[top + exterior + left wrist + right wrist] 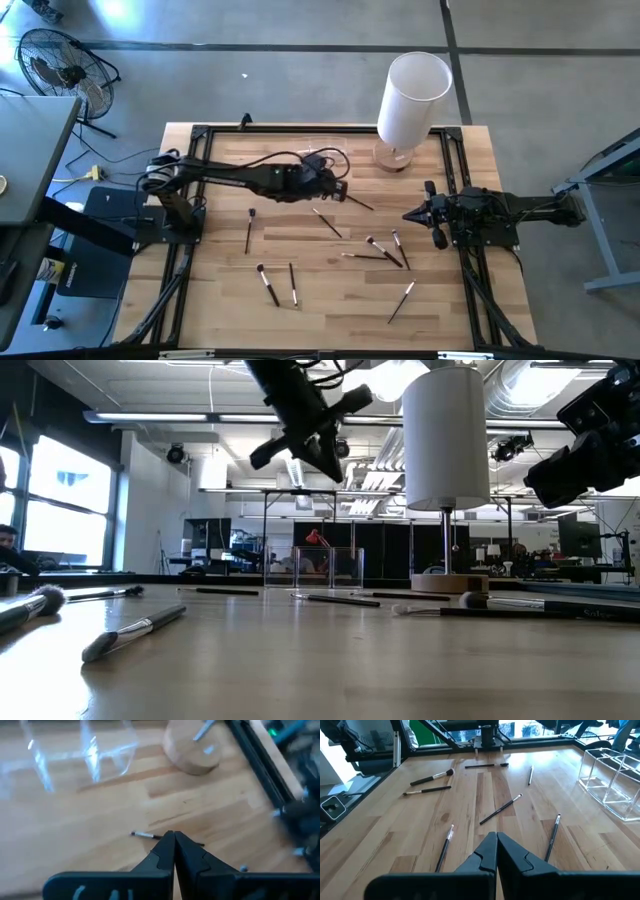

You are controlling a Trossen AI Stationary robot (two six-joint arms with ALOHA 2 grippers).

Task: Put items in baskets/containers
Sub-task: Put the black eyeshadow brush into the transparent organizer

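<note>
Several thin makeup brushes (327, 222) lie flat on the wooden table, most of them between the two arms. The clear plastic holder (328, 567) stands on the table near its far edge, also seen in the left wrist view (80, 755). My left gripper (174, 837) is shut and hovers high over the table's middle (340, 188), just above one brush (142, 835) that lies on the wood behind its tips. My right gripper (496, 836) is shut and waits at the right side (410, 213), touching nothing.
A tall white cylinder (412, 95) on a round wooden base (395, 157) stands at the far right, close to the clear holder. Black frame rails (190, 230) run along the table's left and right sides. Bare wood lies along the near edge (330, 330).
</note>
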